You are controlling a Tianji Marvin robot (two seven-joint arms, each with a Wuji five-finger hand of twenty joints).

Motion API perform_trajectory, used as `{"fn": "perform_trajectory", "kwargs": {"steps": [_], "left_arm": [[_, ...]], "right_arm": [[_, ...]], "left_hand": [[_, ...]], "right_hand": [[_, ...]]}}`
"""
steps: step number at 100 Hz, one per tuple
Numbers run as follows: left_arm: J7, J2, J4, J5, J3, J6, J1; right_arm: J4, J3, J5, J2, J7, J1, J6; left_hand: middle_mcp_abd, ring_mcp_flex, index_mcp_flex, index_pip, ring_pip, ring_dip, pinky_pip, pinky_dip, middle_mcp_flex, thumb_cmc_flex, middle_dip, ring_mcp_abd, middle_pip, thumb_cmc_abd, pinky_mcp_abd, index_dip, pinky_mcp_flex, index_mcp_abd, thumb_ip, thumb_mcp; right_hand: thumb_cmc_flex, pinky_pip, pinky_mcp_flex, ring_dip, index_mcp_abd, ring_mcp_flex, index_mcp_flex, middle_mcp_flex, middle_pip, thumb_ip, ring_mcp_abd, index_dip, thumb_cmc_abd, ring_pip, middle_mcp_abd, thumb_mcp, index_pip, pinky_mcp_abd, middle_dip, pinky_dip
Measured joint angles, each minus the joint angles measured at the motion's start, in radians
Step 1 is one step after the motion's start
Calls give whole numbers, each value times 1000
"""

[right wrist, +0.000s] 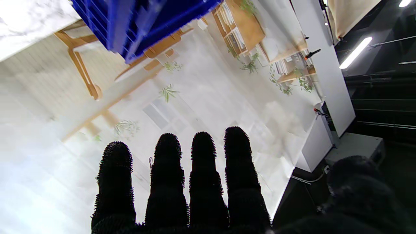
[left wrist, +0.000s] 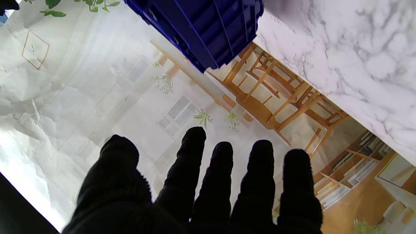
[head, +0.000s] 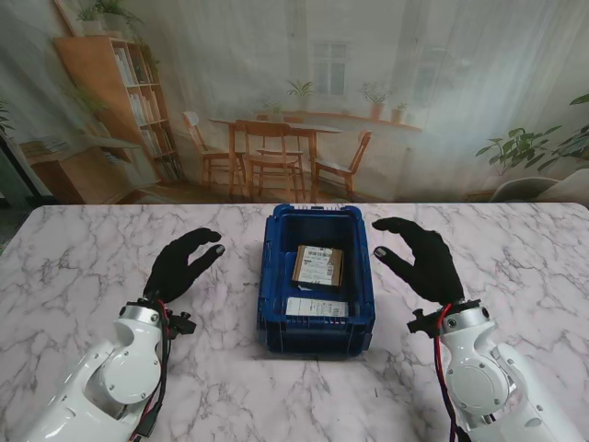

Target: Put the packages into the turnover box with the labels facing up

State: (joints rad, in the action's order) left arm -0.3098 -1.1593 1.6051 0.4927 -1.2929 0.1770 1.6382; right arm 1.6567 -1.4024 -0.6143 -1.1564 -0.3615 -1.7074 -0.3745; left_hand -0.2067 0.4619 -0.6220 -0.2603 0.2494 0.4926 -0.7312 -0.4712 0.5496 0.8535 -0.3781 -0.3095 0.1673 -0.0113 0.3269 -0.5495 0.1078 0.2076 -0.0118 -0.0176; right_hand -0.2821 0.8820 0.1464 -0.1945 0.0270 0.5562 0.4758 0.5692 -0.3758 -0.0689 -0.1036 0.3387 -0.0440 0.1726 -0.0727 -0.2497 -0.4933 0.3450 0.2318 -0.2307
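Observation:
The blue turnover box [head: 272,276] stands at the middle of the marble table. Inside it lies a brown package [head: 317,265] with a white label facing up, and a flat white package [head: 317,307] lies nearer to me by the front wall. My left hand [head: 181,262] hovers left of the box, black-gloved, fingers spread, holding nothing. My right hand [head: 421,260] hovers right of the box, also open and empty. The left wrist view shows the box's ribbed wall [left wrist: 208,29] beyond my fingers [left wrist: 224,182]. In the right wrist view a box corner [right wrist: 136,22] lies past straight fingers [right wrist: 203,175].
The marble table top [head: 83,267] stretches to both sides of the box. A printed backdrop of a dining room [head: 294,101] rises behind the table's far edge. My white forearms [head: 120,378] come up from the near corners.

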Motion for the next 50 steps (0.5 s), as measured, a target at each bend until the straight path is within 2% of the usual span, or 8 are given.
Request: {"fn": "perform_trajectory", "kwargs": {"steps": [13, 21, 30, 50], "left_arm": [[25, -3, -29, -21, 39, -32, -27], [39, -7, -41, -42, 43, -33, -34], [40, -8, -43, -24, 41, -25, -34], [34, -8, -43, -6, 18, 6, -29]], "right_arm": [[-57, 14, -3, -6, -18, 19, 11], [-77, 18, 37, -8, -8, 29, 19], [-97, 26, 88, -11, -2, 38, 24], [-117, 29, 82, -14, 13, 49, 32]], "left_hand": [[1, 0, 0, 0, 0, 1, 0, 0, 1, 0, -10, 1, 12, 0, 0, 0, -6, 0, 0, 0], [1, 0, 0, 0, 0, 1, 0, 0, 1, 0, -12, 1, 26, 0, 0, 0, -6, 0, 0, 0], [1, 0, 0, 0, 0, 1, 0, 0, 1, 0, -13, 1, 26, 0, 0, 0, -6, 0, 0, 0], [1, 0, 0, 0, 0, 1, 0, -1, 1, 0, -13, 5, 26, 0, 0, 0, -6, 0, 0, 0]], "right_hand": [[0, -3, 0, 0, 0, 0, 0, 0, 0, 0, 4, 0, 0, 0, 9, 0, 0, -5, 0, 0], [-20, -10, -3, 5, 0, -10, 0, 0, 0, 0, 4, 0, 0, 0, 9, 0, 0, -6, 0, 0], [-21, -15, -9, 6, 0, -10, 0, 0, 0, 0, 4, 0, 0, 0, 9, 0, 0, -6, 0, 0], [-21, -23, -11, 6, 0, -10, 0, 0, 0, 1, 4, 0, 0, 0, 9, 0, 0, -6, 0, 0]]}}
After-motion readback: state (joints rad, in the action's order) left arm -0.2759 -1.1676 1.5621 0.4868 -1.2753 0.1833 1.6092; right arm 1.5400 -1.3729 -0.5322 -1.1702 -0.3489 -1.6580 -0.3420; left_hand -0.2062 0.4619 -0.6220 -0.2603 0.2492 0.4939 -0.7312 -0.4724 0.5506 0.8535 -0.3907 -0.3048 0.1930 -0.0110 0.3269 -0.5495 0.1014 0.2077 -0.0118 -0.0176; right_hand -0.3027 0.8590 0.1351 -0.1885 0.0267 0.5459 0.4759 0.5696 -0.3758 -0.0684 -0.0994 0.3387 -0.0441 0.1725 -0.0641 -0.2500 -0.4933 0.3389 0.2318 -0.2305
